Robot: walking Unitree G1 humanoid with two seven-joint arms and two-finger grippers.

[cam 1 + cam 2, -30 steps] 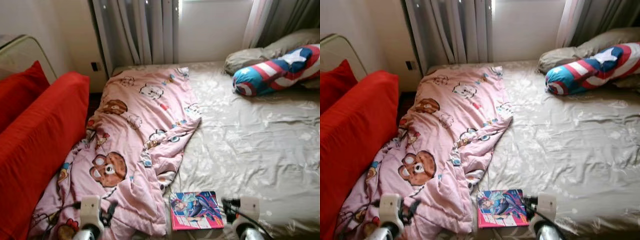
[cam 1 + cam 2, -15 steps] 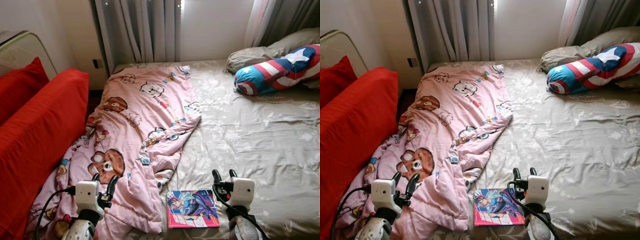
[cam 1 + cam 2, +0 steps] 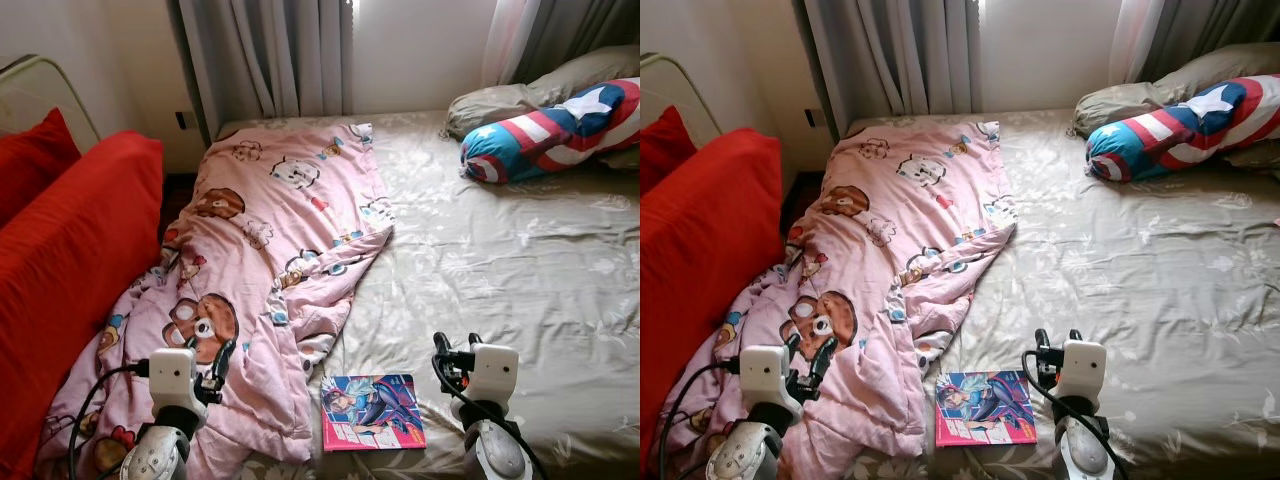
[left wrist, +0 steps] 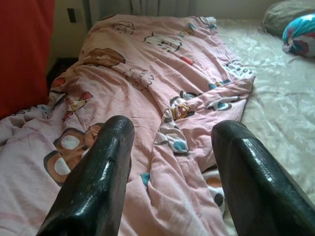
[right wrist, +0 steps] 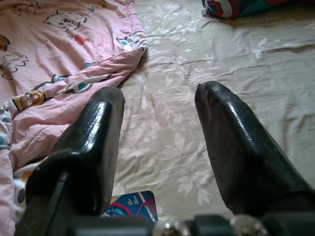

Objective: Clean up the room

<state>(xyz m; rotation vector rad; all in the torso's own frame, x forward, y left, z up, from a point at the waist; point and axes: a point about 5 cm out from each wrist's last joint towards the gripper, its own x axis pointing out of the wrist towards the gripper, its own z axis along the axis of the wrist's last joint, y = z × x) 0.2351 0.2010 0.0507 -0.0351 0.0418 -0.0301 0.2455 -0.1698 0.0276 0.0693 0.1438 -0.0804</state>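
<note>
My right gripper [image 3: 447,352] is held well above the near edge of the bed [image 3: 520,270] with its fingers spread wide and nothing between them; the comic book [image 3: 372,411] lies flat on the sheet just to its left, beside the pink cartoon blanket [image 3: 270,250]. My left gripper [image 3: 213,360] is also spread wide, poised above the rumpled near end of that blanket, with the book off to its right.
</note>
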